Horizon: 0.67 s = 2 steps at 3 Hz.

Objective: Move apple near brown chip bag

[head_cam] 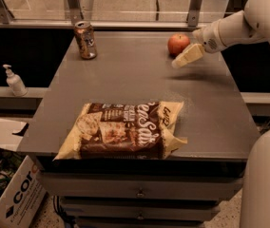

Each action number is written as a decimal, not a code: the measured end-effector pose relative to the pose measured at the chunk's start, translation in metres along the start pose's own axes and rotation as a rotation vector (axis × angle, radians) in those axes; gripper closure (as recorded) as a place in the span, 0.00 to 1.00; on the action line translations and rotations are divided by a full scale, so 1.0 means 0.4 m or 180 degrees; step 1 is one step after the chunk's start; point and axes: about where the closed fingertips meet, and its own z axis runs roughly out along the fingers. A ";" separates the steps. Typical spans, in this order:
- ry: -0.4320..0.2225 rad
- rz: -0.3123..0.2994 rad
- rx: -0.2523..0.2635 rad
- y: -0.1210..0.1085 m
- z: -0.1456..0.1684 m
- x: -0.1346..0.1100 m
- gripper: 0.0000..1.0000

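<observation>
Your hand (188, 56) hangs just beside the apple (178, 44), far back on the bench (125, 75); whether it is spread or pressed together, I cannot tell. Centre it over the apple before gripping; the brown chip bag (125, 129) lies well apart.

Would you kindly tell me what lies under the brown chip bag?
Only the grey table shows around the brown chip bag; whatever the bag covers is hidden. The gripper hovers beside the apple.

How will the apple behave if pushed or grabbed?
Round, so the apple likely rolls on the flat table if nudged. Probably firm and smooth; an off-centre pinch may squirt it out. The gripper hovers close beside it.
</observation>
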 end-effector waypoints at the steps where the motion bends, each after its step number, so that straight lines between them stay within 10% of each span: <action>1: -0.0161 0.0113 0.0040 -0.044 0.053 -0.010 0.00; 2: -0.0274 0.0288 0.0088 -0.075 0.093 -0.018 0.00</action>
